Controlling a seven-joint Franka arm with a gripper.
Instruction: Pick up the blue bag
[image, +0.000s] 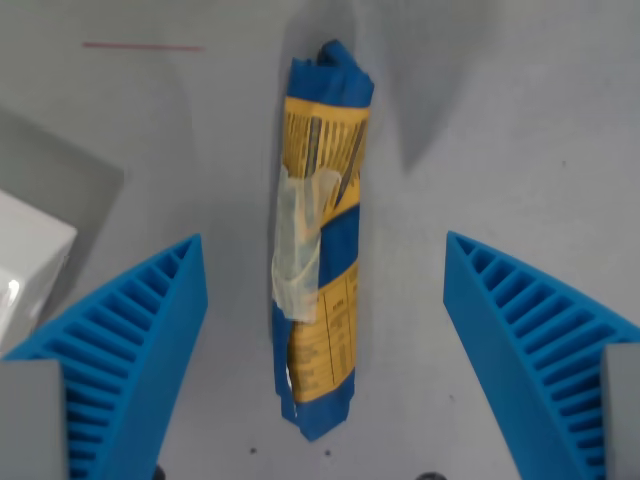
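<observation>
Wrist view: the pincer (325, 265) is spread wide, holding nothing. Its two blue ribbed fingers rise from the bottom corners, one (130, 330) at about 8 o'clock and the other (530, 325) at about 4 o'clock, with grey mounts at their bases along the lower edge.

Between them lies the blue bag (320, 240), a long rolled-up packet running from 12 o'clock down to 6 o'clock through the middle of the frame, flat on the grey surface (480, 120). It touches neither finger; open surface shows on both sides of it. The bag carries a yellow printed label, and a strip of clear tape (298, 250) crosses its middle on the wrist view's left side.

At 9 o'clock, by the left edge, a white box-like object (25, 260) sits partly out of frame. At 11 o'clock a thin red line (143, 46) marks the surface.
</observation>
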